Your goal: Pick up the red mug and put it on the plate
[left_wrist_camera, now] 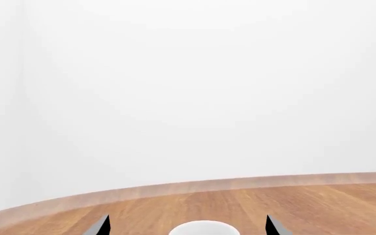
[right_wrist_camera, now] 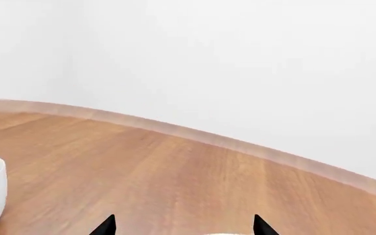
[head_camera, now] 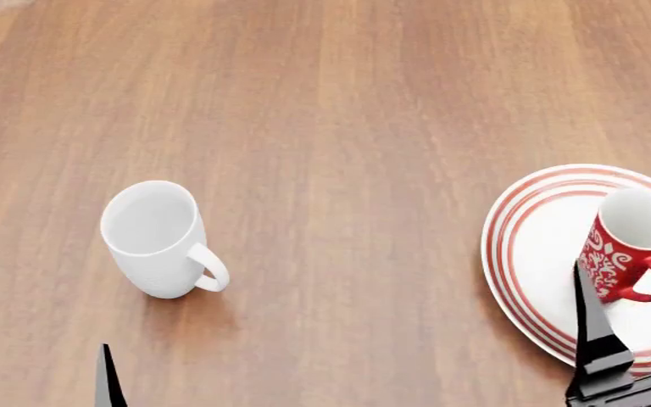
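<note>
Head view: red mug (head_camera: 625, 244) upright on plate (head_camera: 535, 254), between right end effector's (right_wrist_camera: 182, 226) spread fingers

Bright, even, diffuse light, source probably overhead. Soft faint shadows under the white mug (head_camera: 162, 240) and beside the plate (head_camera: 529, 254) on the table (head_camera: 348, 127). No glare, no hard highlights. Renders sharp, no motion blur. Wrist views: table edge curves, so wide-angle distortion. White wall (left_wrist_camera: 207, 88) flat, nearly featureless.

No legible text, label, brand, number or sign appears on any surface in the three views.
</note>
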{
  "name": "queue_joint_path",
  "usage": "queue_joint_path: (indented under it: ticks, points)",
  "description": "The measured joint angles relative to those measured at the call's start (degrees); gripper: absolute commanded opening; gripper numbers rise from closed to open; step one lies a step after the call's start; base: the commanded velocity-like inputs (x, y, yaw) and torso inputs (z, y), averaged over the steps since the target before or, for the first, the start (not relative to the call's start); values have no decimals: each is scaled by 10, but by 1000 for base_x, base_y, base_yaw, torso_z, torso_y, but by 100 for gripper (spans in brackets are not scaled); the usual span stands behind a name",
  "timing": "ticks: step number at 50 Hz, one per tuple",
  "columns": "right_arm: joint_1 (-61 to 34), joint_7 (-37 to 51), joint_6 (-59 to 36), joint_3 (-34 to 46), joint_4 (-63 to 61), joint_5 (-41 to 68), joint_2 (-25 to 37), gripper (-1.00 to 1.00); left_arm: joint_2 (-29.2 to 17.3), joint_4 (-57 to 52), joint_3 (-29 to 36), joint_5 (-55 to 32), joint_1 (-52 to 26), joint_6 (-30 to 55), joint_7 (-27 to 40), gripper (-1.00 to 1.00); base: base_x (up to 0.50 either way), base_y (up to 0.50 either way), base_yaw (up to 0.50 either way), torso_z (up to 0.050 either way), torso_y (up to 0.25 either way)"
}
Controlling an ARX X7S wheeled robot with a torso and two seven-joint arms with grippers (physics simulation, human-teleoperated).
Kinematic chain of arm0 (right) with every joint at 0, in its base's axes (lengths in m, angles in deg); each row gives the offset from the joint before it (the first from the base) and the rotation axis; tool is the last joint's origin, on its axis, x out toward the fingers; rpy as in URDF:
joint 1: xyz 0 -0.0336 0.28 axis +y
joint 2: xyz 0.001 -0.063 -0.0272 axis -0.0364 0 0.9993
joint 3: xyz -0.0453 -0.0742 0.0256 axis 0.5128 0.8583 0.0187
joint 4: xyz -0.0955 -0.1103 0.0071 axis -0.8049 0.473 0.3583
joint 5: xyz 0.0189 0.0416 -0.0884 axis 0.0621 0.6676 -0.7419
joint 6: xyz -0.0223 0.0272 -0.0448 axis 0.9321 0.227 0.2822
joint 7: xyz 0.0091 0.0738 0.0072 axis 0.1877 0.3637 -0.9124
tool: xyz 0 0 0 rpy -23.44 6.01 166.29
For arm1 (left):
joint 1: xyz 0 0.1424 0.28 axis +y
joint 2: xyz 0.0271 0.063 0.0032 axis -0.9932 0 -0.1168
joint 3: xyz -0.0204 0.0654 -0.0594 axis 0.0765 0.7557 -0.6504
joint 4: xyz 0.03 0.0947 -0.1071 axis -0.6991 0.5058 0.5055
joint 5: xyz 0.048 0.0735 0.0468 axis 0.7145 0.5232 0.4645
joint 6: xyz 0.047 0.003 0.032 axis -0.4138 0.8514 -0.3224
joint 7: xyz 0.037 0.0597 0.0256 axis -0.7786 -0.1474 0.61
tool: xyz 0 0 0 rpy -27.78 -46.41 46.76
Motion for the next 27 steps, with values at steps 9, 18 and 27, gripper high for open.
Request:
queue_joint_path:
  ticks: [9, 18, 27]
  points:
    - [27, 4, -3, -14, -53, 10, 8, 100, 0, 1, 1, 0, 0, -1, 0, 100, 0, 0, 0, 0, 0]
    - [47, 10, -6, -22, -96, 14, 14, 100, 0, 2, 1, 0, -1, -3, 1, 100, 0, 0, 0, 0, 0]
    - [70, 14, -7, -30, -140, 15, 19, 100, 0, 2, 2, 0, -1, -4, 2, 100, 0, 0, 0, 0, 0]
